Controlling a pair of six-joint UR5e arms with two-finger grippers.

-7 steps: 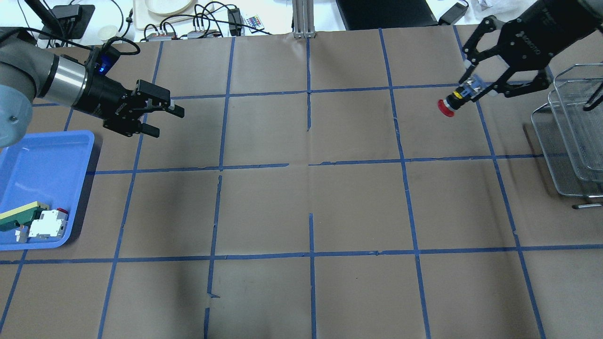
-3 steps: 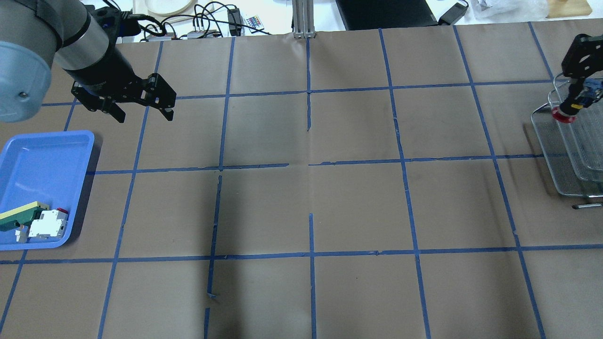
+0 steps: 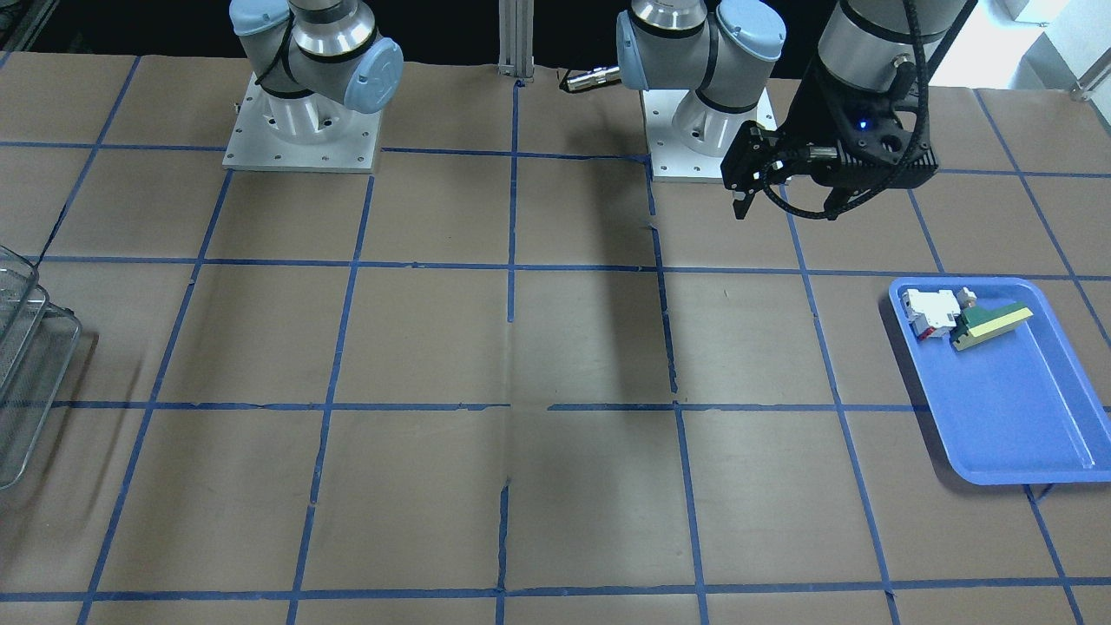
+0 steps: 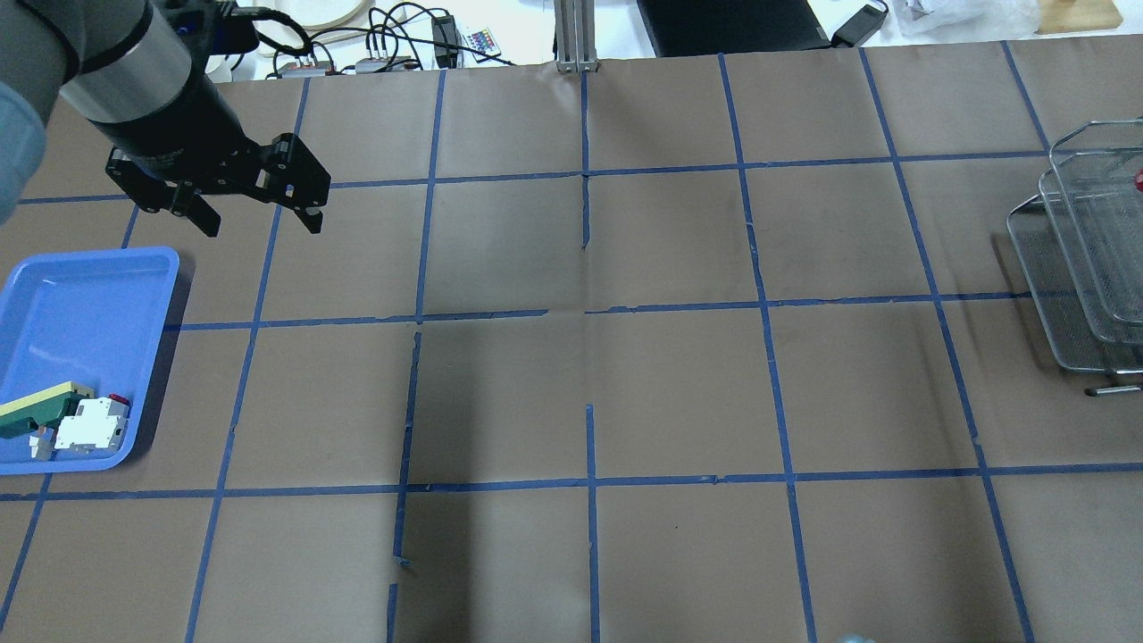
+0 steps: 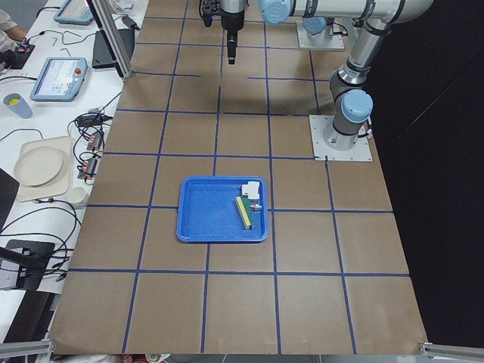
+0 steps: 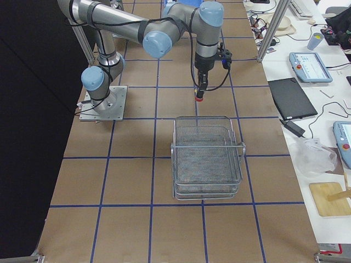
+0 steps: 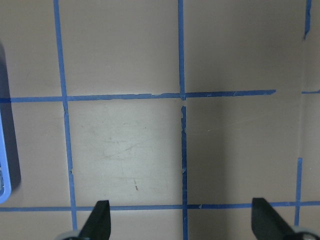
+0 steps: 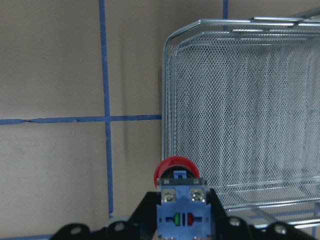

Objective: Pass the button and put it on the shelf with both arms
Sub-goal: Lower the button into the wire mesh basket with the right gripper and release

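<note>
Button (image 8: pixel 175 172) is hanging cap-down just beside the shelf (image 8: pixel 164 100) rim, right gripper (image 8: pixel 182 210) clamping its rear block, presumably to lower it in; left gripper (image 4: pixel 261 223) gaping empty.

Blue tray (image 4: pixel 80 339) holds white block (image 4: pixel 89 435), green wedge (image 4: pixel 36 411)

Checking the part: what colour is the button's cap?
The button has a red cap, clearest in the right wrist-mounted view.

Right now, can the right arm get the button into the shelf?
Probably yes. The right gripper points down, shut on the button, just short of the shelf rim. Nothing shows between them, and the shelf is open on top, so a short move forward should do.
</note>
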